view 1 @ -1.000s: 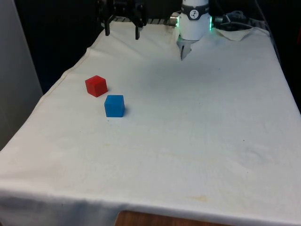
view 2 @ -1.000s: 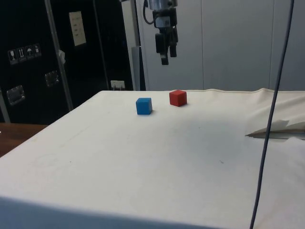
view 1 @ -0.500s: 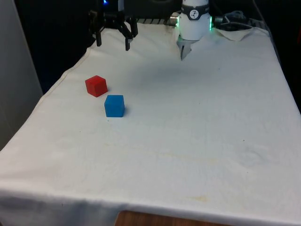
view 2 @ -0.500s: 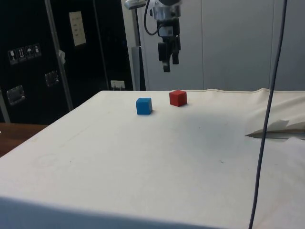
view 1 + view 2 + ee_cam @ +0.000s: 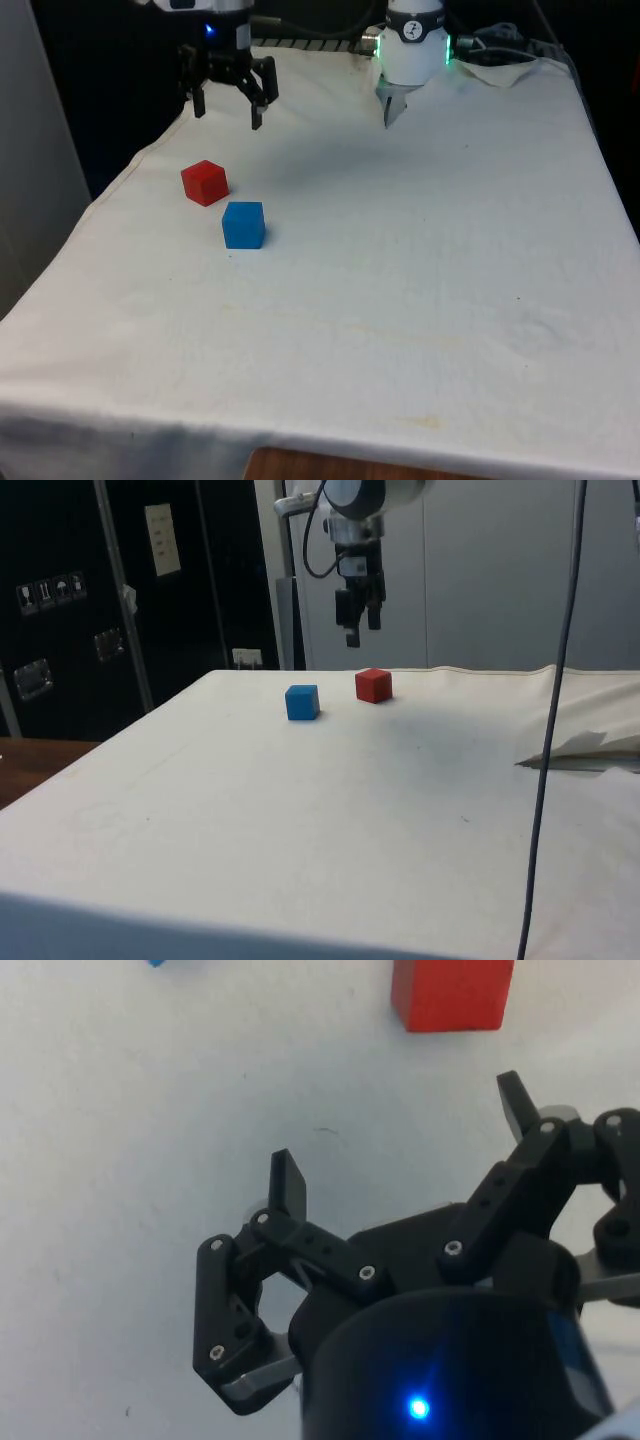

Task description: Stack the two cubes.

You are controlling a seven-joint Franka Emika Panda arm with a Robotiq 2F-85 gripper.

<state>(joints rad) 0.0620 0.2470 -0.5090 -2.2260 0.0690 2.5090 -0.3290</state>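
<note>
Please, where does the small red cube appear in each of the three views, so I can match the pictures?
Front view: the small red cube sits toward the front view's left, beyond the small blue cube.
Side view: red cube on the cloth, right of the blue cube.
Wrist view: red cube, beyond the open black pincer.
Shared landmark: the blue cube.

Even, bright overhead light; soft faint shadows; dark surroundings.
</note>
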